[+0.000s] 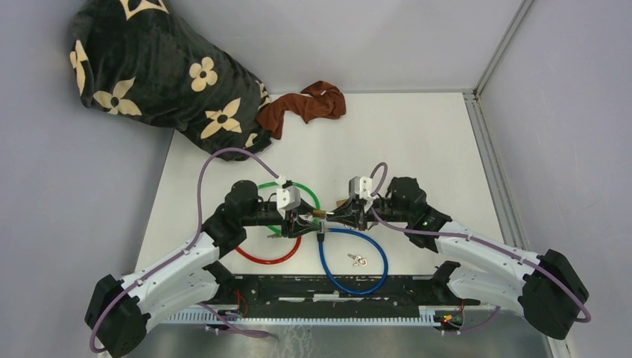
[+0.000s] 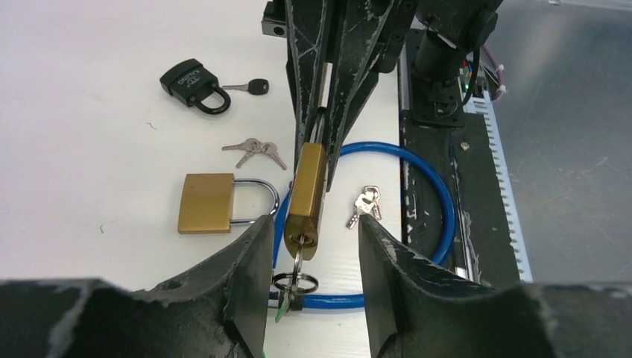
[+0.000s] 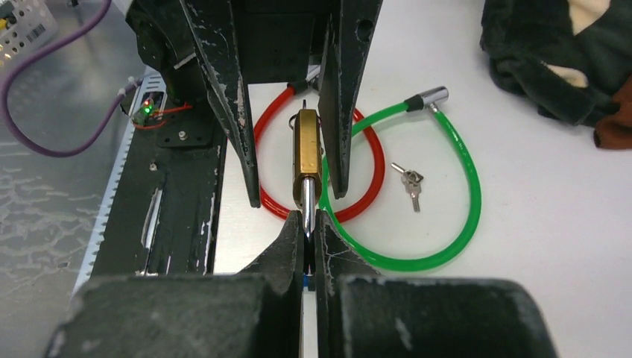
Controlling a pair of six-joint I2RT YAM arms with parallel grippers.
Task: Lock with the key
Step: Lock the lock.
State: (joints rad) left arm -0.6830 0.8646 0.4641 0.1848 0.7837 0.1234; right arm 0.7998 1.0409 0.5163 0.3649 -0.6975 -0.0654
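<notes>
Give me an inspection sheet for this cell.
Surface: white table.
Job's things: brass padlock held by its shackle, key in its keyhole.
Clutter: second padlock, black padlock, loose keys, red cable lock, green cable lock, blue cable lock.
Grippers: right gripper shut on the shackle; left gripper open, fingers flanking the padlock body, apart from it.
Cables: purple leads loop off both wrists.
Surroundings: blanket and brown cloth at the far edge; grey walls.
</notes>
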